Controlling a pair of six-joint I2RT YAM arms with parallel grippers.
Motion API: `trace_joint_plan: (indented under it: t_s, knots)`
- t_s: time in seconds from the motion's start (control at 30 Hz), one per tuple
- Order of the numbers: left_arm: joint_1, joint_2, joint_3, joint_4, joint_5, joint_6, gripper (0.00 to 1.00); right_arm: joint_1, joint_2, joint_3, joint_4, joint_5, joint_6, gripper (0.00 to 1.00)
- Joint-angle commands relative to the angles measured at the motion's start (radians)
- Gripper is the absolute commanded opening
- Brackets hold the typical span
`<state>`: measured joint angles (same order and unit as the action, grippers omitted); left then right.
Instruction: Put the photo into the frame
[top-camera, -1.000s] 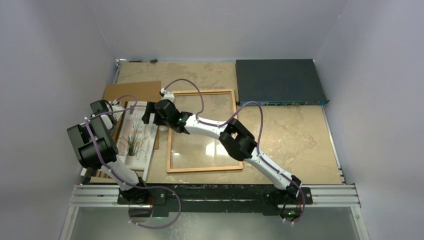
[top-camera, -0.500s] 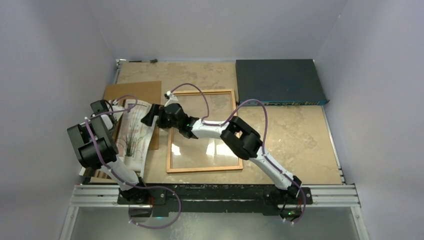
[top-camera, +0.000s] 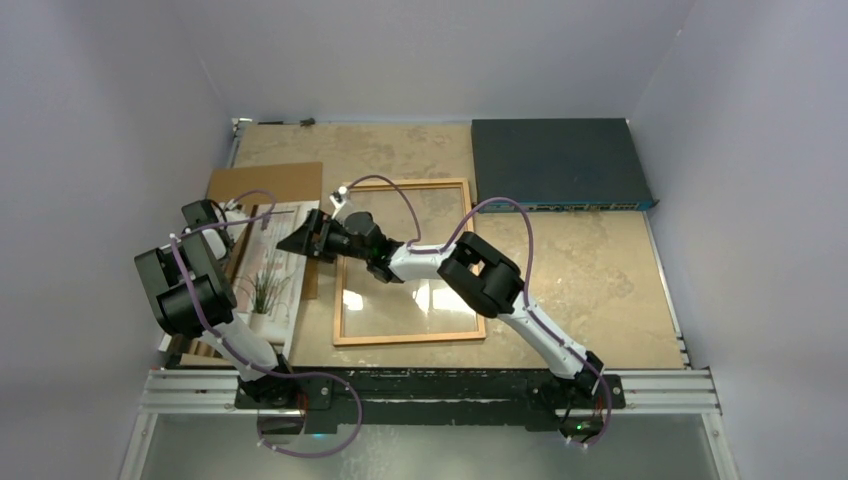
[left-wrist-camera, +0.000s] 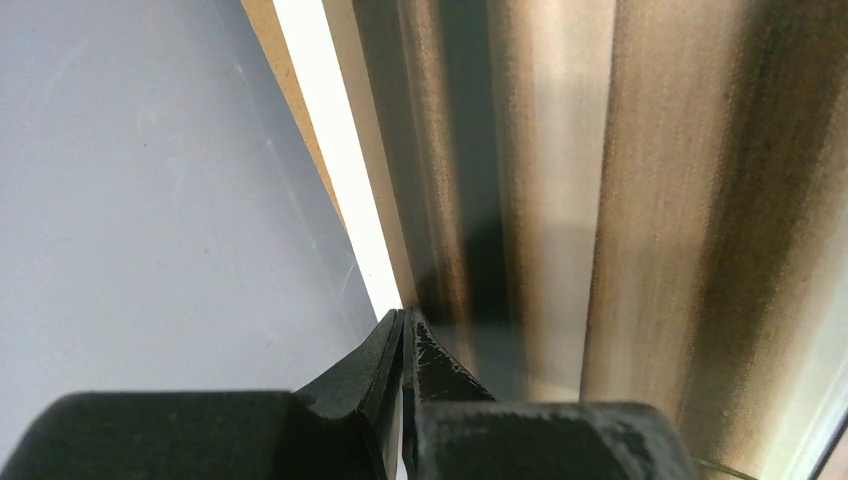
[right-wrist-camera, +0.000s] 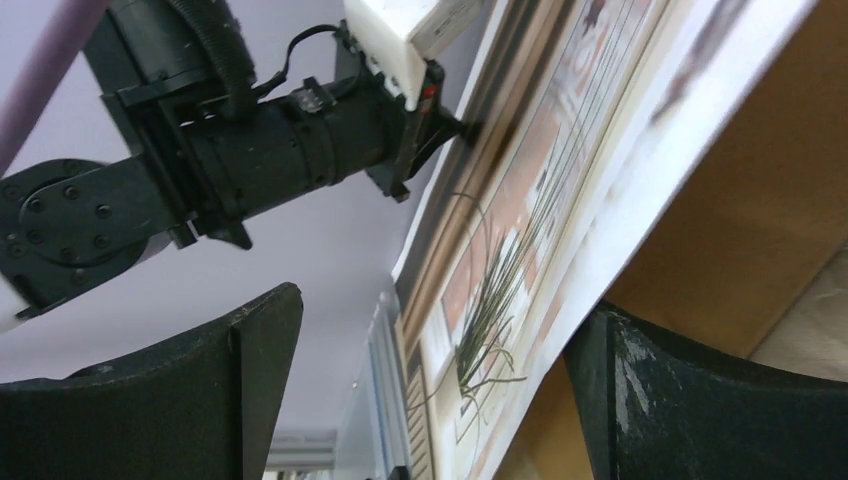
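Both arms same build: white tube links, chunky black joint housings. Left arm; right arm. Lilac cable loops loosely along each. Left wrist unit: black cylinder, ribbed black hose, thin black wire, white end block. Round joint cover ringed with screws. Right fingers: matte black, broad, scuffed edges.

Photo left of frame, seemingly atop backing board; box behind, right.
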<state>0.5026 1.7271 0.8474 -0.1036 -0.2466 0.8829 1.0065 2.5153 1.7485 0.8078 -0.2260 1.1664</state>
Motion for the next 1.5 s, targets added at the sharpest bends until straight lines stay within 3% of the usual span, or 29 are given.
trace_joint_plan:
  t_s: [0.0,0.1,0.2,0.33,0.47,0.67,0.9,1.03,1.2,1.47]
  knots:
    - [-0.011,0.073,-0.035,-0.125,0.143,-0.035,0.0,0.003,-0.023,0.01,0.085,-0.07,0.038,0.98]
    - [-0.011,0.073,-0.03,-0.129,0.142,-0.037,0.0,0.003,-0.048,-0.002,0.031,-0.051,0.003,0.97]
    - [-0.011,0.074,-0.018,-0.145,0.151,-0.047,0.0,0.007,-0.057,0.032,-0.084,-0.011,-0.048,0.88]
    - [-0.01,0.065,0.013,-0.198,0.175,-0.065,0.0,0.008,-0.053,0.065,-0.148,0.02,-0.083,0.53]
    - [-0.01,0.022,0.055,-0.269,0.204,-0.082,0.0,0.008,-0.044,0.112,-0.203,0.033,-0.116,0.26]
    - [-0.01,-0.086,0.18,-0.465,0.288,-0.124,0.0,0.004,-0.066,0.138,-0.222,0.019,-0.142,0.0]
    - [-0.024,-0.266,0.41,-0.782,0.457,-0.184,0.34,-0.004,-0.174,0.131,-0.275,0.068,-0.175,0.0]
    - [-0.136,-0.389,0.456,-0.897,0.499,-0.23,0.46,-0.01,-0.244,0.135,-0.336,0.123,-0.177,0.0]
    - [-0.276,-0.512,0.464,-0.956,0.525,-0.305,0.51,-0.009,-0.333,0.141,-0.45,0.232,-0.165,0.0]
    - [-0.307,-0.596,0.513,-1.072,0.648,-0.332,0.55,-0.009,-0.381,0.185,-0.507,0.405,-0.151,0.0]
